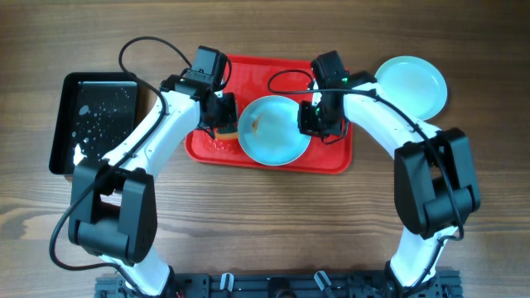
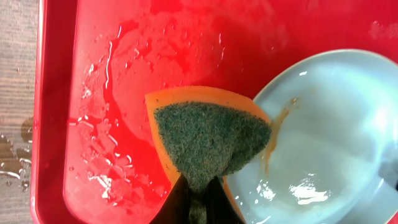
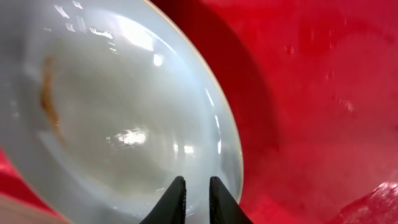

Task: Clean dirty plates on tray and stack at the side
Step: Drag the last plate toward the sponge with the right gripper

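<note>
A pale blue plate [image 1: 277, 141] lies over the red tray [image 1: 331, 157], with a brown smear [image 2: 277, 134] near its left rim. It sits tilted and casts a dark shadow on the tray [image 3: 311, 93]. My right gripper [image 3: 196, 183] is at the plate's right rim [image 1: 313, 120]. Its fingers are nearly together on the plate [image 3: 124, 93]. My left gripper [image 2: 198, 186] is shut on a green-faced orange sponge [image 2: 208, 137]. The sponge's corner touches the plate's left edge [image 2: 336, 124]. A second plate [image 1: 411, 85] rests on the table right of the tray.
A black tray [image 1: 62, 124] speckled with water drops sits on the table to the left. The red tray's floor [image 2: 93, 62] is wet with puddles and droplets. Both arms reach in from the table's front corners.
</note>
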Robot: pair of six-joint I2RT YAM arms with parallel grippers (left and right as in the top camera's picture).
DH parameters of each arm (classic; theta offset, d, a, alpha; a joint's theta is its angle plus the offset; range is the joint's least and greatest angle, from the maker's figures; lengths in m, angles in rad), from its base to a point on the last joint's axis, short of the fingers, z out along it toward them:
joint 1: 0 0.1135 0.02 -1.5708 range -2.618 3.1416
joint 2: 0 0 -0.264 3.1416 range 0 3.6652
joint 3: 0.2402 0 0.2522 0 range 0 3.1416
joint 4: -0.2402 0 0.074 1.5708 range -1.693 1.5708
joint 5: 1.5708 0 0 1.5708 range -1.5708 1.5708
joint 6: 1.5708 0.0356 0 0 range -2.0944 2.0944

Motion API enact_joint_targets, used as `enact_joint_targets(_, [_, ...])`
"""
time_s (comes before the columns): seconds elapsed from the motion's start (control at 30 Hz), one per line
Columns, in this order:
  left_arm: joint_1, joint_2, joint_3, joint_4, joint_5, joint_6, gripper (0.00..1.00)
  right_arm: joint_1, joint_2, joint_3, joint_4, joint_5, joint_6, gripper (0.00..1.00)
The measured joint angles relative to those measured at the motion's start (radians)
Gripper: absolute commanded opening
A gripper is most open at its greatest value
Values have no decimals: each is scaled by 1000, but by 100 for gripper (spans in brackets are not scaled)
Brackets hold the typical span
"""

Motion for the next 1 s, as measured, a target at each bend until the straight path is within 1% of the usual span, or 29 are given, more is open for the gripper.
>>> enact_joint_targets(0.13, [0,0,0,-3,0,0,4,9,0,-32,-16,41,83,16])
enact_joint_targets(0.3, [0,0,0,-2,0,0,4,6,0,-35,-23,83,116,25])
enact_joint_targets(0.47, [0,0,0,-2,0,0,4,3,0,-21,-40,66,69,31])
enact_joint_targets(0.63, [0,0,0,-2,0,0,4,-10,-19,79,-171,68,39,31])
enact_joint_targets(0.8, [0,0,0,-2,0,0,4,-50,-97,150,-259,111,-7,32])
enact_joint_targets(0.9, [0,0,0,-2,0,0,4,-60,-115,142,-251,140,-13,32])
enact_joint_targets(1.0, [0,0,0,-2,0,0,4,-58,-116,59,-180,157,-12,32])
